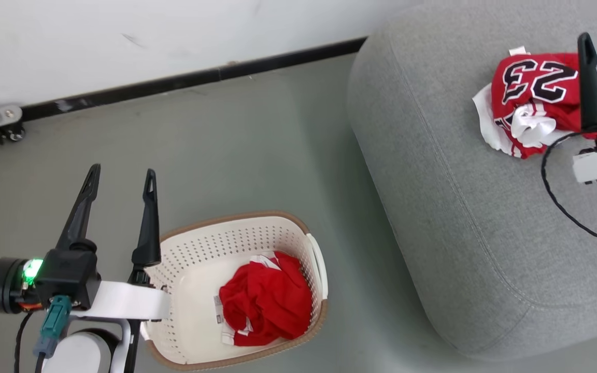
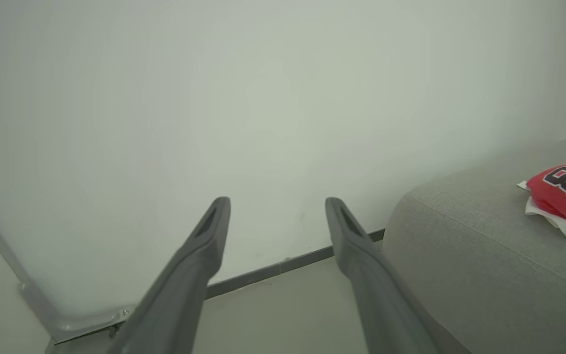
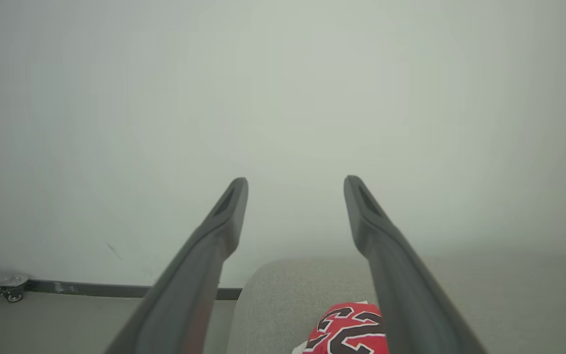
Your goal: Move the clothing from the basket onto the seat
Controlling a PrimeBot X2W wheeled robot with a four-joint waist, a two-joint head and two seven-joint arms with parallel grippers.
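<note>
The plainer red garment point(image 1: 267, 305) lies crumpled in the cream basket point(image 1: 236, 220) on the floor. My left gripper point(image 1: 121, 173) hovers open and empty just left of the basket, fingers pointing towards the wall; its own view shows the left gripper point(image 2: 278, 201) spread wide. The number 23 jersey point(image 1: 537, 96) rests bunched on the grey seat point(image 1: 464, 207). My right gripper point(image 3: 296, 183) is open above the jersey point(image 3: 347, 332), holding nothing. One of its fingers point(image 1: 591, 88) crosses the jersey's right edge. The left wrist view shows the jersey point(image 2: 565, 189) on the seat point(image 2: 484, 255).
A white wall with a black baseboard point(image 1: 195, 77) runs behind. A metal bracket with a small caster point(image 1: 5, 124) sits at the wall's foot, far left. Grey floor point(image 1: 257, 155) separates the basket from the seat. A black cable point(image 1: 557, 202) loops from the right wrist.
</note>
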